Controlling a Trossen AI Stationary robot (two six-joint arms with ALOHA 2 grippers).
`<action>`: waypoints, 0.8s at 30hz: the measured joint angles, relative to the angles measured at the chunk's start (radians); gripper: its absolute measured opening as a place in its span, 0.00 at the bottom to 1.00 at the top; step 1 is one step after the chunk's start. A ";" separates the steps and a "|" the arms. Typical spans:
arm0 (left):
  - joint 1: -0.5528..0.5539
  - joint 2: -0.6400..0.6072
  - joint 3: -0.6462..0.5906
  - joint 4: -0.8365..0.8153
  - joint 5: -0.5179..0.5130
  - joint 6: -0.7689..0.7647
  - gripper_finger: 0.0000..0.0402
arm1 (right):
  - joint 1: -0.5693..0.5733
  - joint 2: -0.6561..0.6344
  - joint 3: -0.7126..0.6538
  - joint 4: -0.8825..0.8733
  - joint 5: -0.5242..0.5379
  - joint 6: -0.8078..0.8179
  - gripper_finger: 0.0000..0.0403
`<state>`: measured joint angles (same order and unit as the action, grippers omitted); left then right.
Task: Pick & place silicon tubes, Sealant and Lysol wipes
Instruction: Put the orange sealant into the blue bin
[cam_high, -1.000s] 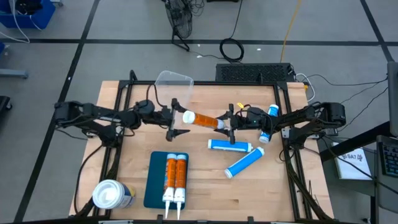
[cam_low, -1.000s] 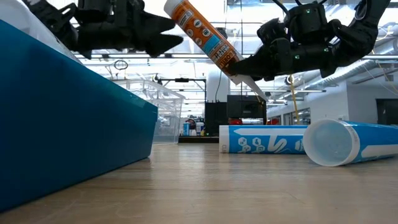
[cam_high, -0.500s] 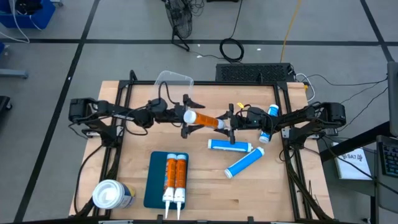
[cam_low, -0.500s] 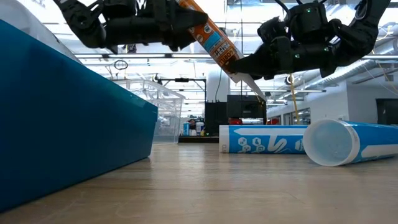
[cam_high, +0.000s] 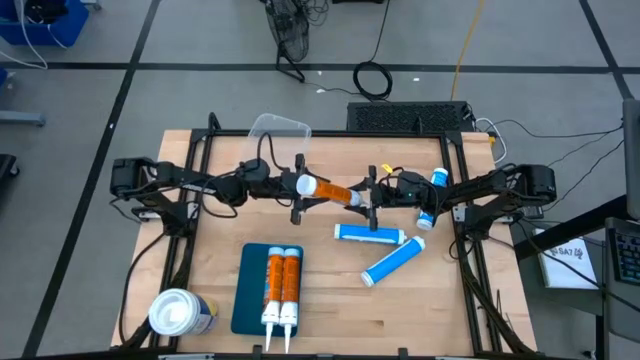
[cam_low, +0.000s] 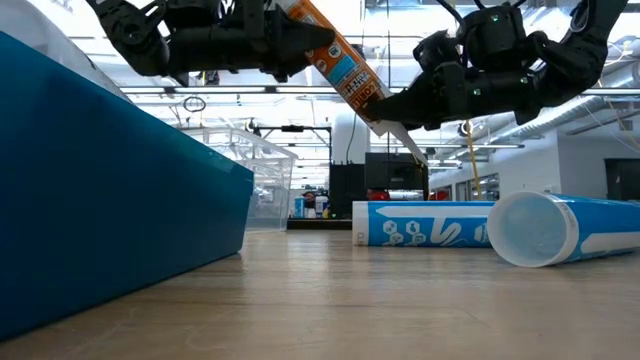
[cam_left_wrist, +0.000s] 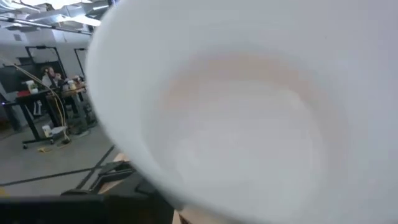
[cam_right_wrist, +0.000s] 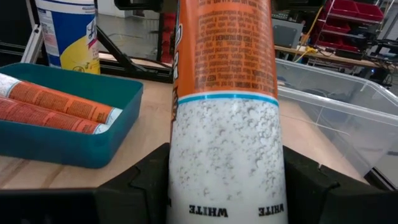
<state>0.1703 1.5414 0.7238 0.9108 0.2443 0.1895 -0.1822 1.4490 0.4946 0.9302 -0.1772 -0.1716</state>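
Observation:
An orange tube with a white base hangs in the air over the table's middle, between both grippers. My left gripper is at the tube's white base end and shut on it. My right gripper is shut on the tube near its nozzle end. In the low view the tube slants, base end high. A teal tray near the front edge holds two more orange tubes. The Lysol wipes stand upright at the front left corner. My left gripper has the tube's white base end between its two fingers, coming level from the table's left, along the tube. In the left wrist view the round base fills the picture and hides the place of contact. The tube is lifted clear. My right gripper pinches the white lower part of the tube's body between its two fingers, near the nozzle end. It comes level from the table's right, fingers along the tube. The tube is clear of the table, and its nozzle points down below the gripper.
Two blue tubes lie on the wood right of the tray, and a third lies by the right arm. A clear plastic bin stands at the far edge. Bare wood shows at the front right.
My left gripper has gone toward the table's right, up to the tube's white base end, stopped there and closed on it. The tube and my right gripper have kept still.

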 joint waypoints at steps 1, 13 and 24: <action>0.000 0.000 0.000 0.001 0.000 0.004 0.51 | 0.000 0.000 0.000 0.000 0.001 0.000 0.51; 0.000 -0.080 0.000 -0.125 -0.027 0.045 0.51 | 0.000 0.000 0.001 -0.030 -0.002 0.081 0.82; -0.120 -0.353 0.000 -0.639 -0.403 0.518 0.51 | -0.008 0.000 0.000 -0.066 0.130 0.054 0.86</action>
<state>0.0500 1.1884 0.7242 0.2714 -0.1590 0.7079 -0.1905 1.4490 0.4950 0.8639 -0.0473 -0.1177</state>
